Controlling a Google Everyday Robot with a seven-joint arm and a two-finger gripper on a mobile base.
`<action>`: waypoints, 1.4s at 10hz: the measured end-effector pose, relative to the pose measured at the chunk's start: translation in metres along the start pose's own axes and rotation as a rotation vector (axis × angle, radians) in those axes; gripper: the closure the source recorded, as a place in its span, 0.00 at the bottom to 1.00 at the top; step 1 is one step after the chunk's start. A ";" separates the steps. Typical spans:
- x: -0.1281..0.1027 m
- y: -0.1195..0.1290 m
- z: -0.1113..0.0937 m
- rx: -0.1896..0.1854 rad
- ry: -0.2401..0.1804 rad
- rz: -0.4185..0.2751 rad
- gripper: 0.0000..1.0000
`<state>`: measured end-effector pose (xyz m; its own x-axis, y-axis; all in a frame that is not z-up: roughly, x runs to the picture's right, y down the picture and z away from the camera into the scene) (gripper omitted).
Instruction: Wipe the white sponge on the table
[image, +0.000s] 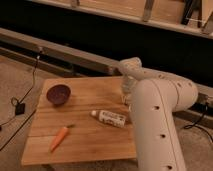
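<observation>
At the far right edge of the table (85, 147), just past the bottle (110, 118): the gripper (126, 91), hung low from a steeply bent wrist, close to the planks or on them. Placed so, most likely, for gripping something small rather than lifting something tall. Nearly shut and still closing, but cannot tell whether closed round anything. Masked by the wrist above and the bulk of the arm (155, 120) in front.

No sponge to be picked out anywhere on the bare wood. Probably right under the gripper or behind the arm, going by that low reach to one spot. Not to be confused with the bottle, lying on its side near mid-table, close beside the arm.

Well apart on the left: a bowl (58, 93), upright toward the far corner, and a carrot (59, 138), lying slantwise nearer the front edge. Neither in the way of a lift on the right-hand side.

Judged an early step: making contact with the sponge, with lifting not yet under way. Next, likely, a firm hold and a lift off the planks. Worth minding: the bottle close by, easily nudged and apt to roll. Also the table's edge near the gripper, with some risk of pushing the sponge off.
</observation>
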<state>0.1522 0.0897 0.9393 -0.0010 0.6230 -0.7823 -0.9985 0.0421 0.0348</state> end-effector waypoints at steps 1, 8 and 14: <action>0.000 0.000 0.000 0.000 0.000 0.000 0.92; -0.002 0.027 -0.006 -0.023 -0.018 -0.030 1.00; 0.003 0.087 -0.010 -0.018 -0.028 -0.201 1.00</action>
<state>0.0647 0.0876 0.9341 0.1997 0.6249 -0.7547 -0.9793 0.1537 -0.1319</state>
